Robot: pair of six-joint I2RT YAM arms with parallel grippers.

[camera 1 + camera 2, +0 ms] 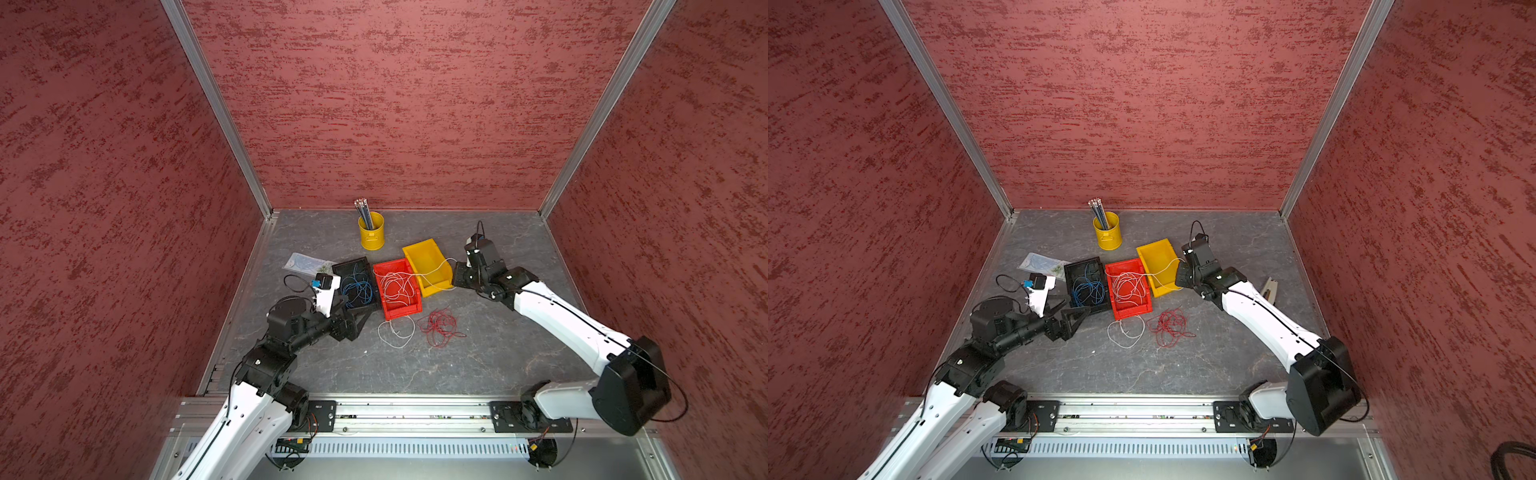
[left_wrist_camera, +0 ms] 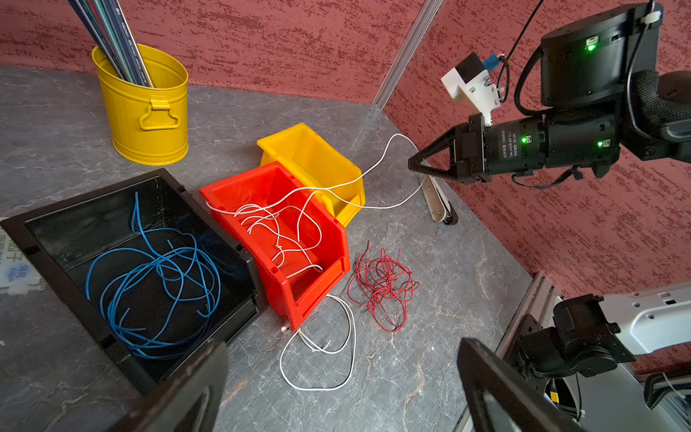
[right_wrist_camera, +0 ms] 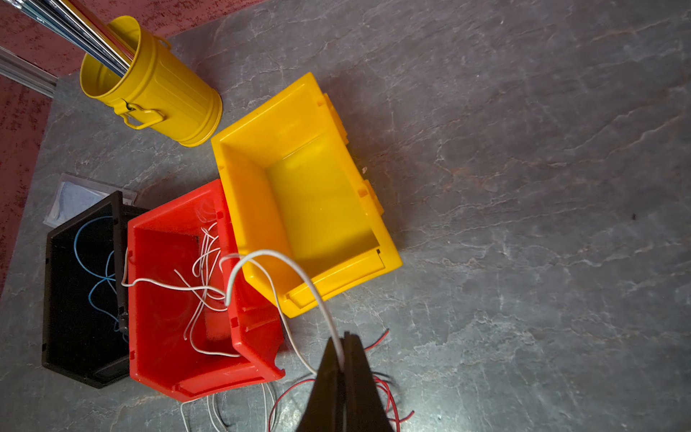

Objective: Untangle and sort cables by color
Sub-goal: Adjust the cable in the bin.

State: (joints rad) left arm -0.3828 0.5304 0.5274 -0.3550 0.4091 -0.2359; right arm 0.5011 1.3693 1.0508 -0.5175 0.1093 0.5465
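1. While the right gripper [image 3: 344,336] is pinched shut on a white cable [image 3: 275,254], that strand is arced left from it, over the yellow bin's [image 3: 258,194] near corner, into the red bin [image 3: 254,336].
2. Red cables [image 2: 381,284] are left tangled on the table [image 2: 467,284], just near of that gripper.
3. Blue cables [image 2: 160,269] are coiled in the black bin [image 2: 89,192], just far of the left gripper [image 1: 1071,311], whose jaws are spread wide.
4. A white loop [image 2: 351,336] is laid at the red bin's near end.

Twelve being the back wall [image 2: 299,45]: the black bin [image 2: 86,200] holds blue cables [image 2: 157,284] at the red bin's [image 2: 284,291] nine; the right gripper [image 2: 413,164] sits at three, clamped on a white cable [image 2: 374,165]; red cables [image 2: 381,284] lie at five.
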